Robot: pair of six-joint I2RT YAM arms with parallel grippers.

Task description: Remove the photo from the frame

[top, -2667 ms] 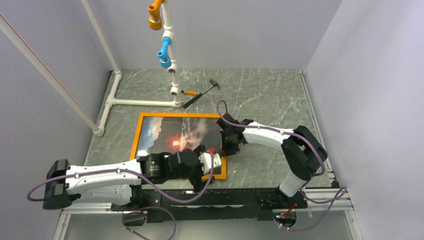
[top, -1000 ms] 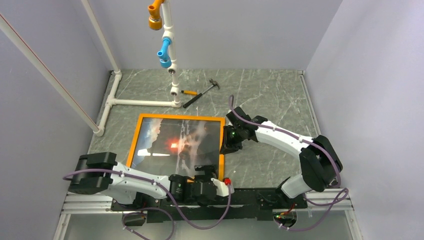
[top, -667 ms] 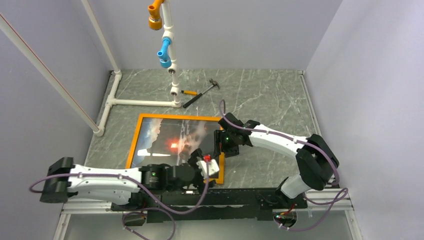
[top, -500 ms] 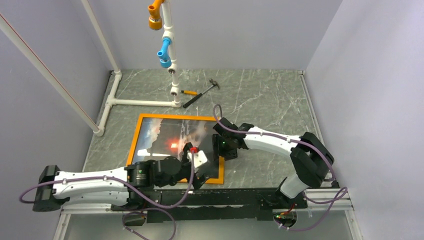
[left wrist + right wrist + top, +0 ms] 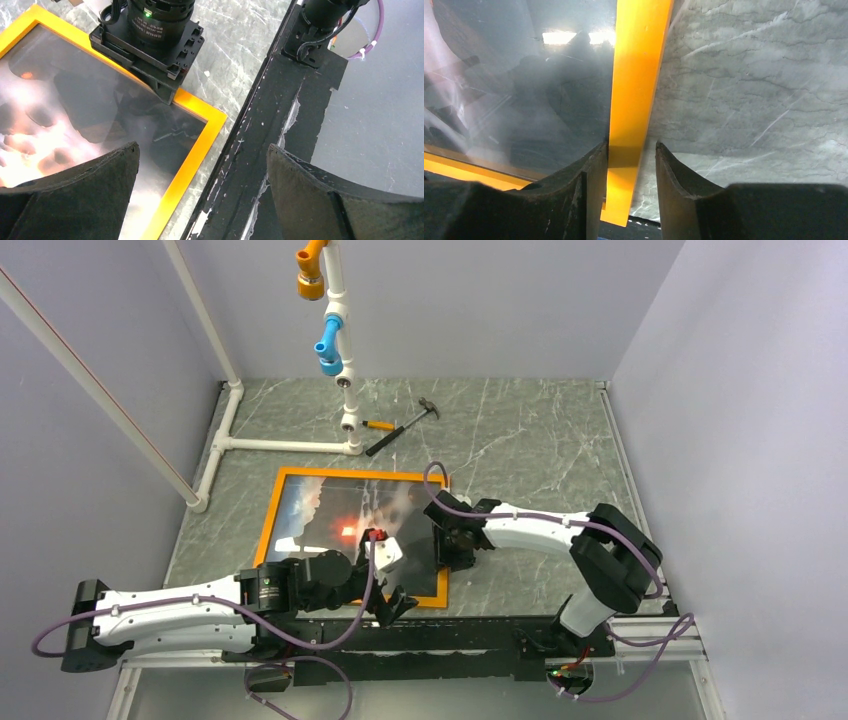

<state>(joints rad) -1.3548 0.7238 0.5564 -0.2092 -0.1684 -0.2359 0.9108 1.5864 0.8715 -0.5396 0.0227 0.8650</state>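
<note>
The orange frame point(image 5: 268, 526) lies flat on the marble table with the dark photo point(image 5: 335, 520) inside it. My right gripper point(image 5: 447, 543) is low over the frame's right border near its near end. In the right wrist view its fingers point(image 5: 594, 175) straddle the orange border point(image 5: 636, 90), with a small gap on the outer side; the photo point(image 5: 514, 75) shows behind reflective glazing. My left gripper point(image 5: 392, 592) hovers over the frame's near right corner, wide open and empty point(image 5: 202, 185). That corner point(image 5: 197, 145) and the photo point(image 5: 75, 110) lie below it.
A hammer point(image 5: 400, 425) lies behind the frame. A white pipe structure point(image 5: 290, 445) with blue and orange fittings stands at the back left. A black rail point(image 5: 500, 635) runs along the table's near edge, just beside the frame's corner point(image 5: 270, 140). Walls enclose three sides.
My left arm swung from the near rail back over the frame's near right corner. My right gripper slid along the right border toward the near end. The frame and photo lie as before.
</note>
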